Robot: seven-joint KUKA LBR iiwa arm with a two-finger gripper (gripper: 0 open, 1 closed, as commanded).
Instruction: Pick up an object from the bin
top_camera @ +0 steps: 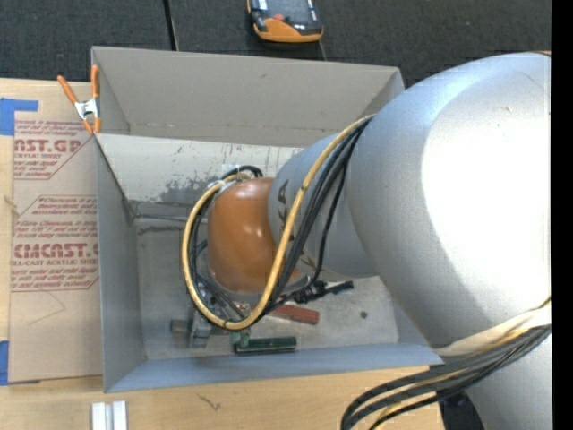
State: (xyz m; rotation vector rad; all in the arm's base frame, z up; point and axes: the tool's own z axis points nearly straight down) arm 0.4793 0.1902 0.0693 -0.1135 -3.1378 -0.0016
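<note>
Arm (448, 204) bulk comes in over the grey bin (121, 267), and its orange cover (237, 236), looped by yellow and black cables (191, 240), hangs above the tool (204, 322), which sits low near the bin floor. Whether the tool stands wide, narrow or closed on something I cannot tell; the cover hides it.

No thing shows in its hold. Nearest is a dark green-edged bar (266, 345), lying flat just beside the tool, to its right and a little nearer the front wall. A red flat piece (296, 314) lies further right of the tool, with a small black piece (333, 287) beyond it.

The bar looks thin, stiff and light, so I judge it best taken across its narrow width near the middle. Lying flat on bare metal, it may slide or tip if caught by one end, and the nearby front wall leaves little room.
</note>
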